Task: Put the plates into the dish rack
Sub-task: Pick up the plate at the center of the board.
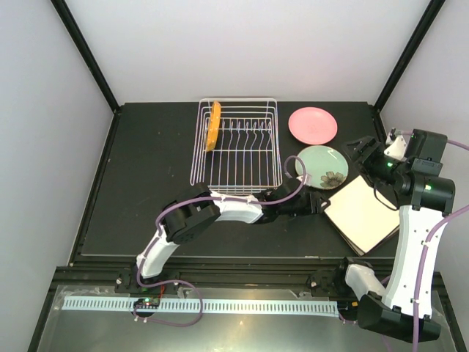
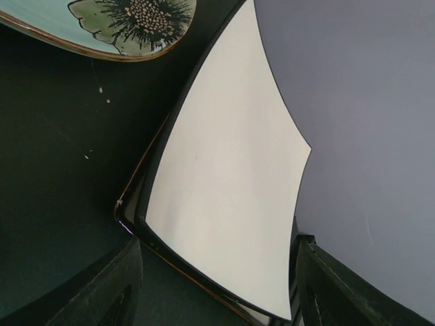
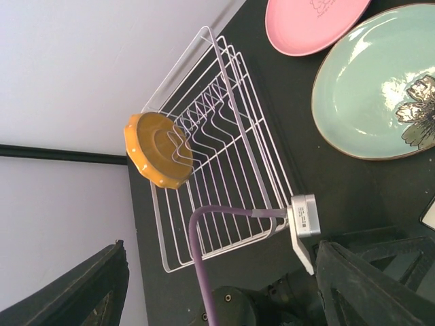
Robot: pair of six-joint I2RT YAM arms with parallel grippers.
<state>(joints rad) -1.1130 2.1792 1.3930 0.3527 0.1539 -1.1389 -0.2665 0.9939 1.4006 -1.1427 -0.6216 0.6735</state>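
A plain white square plate [image 1: 364,213] lies at the right of the table, and the rim of another plate [image 2: 197,282] shows beneath it. My left gripper [image 1: 322,205] is at its left corner, open, with the white plate's [image 2: 231,170] near edge between the fingers [image 2: 102,285]. The round pale green flowered plate [image 1: 324,166] and the pink plate [image 1: 313,125] lie flat right of the white wire dish rack [image 1: 234,150]. A small orange plate [image 1: 213,125] stands upright at the rack's left end. My right gripper [image 1: 363,150] hangs open and empty right of the green plate.
The left arm stretches across the table just in front of the rack, its purple cable [image 3: 197,251] and wrist camera [image 3: 302,217] close to the rack's near rim. Black frame posts and pale walls enclose the table.
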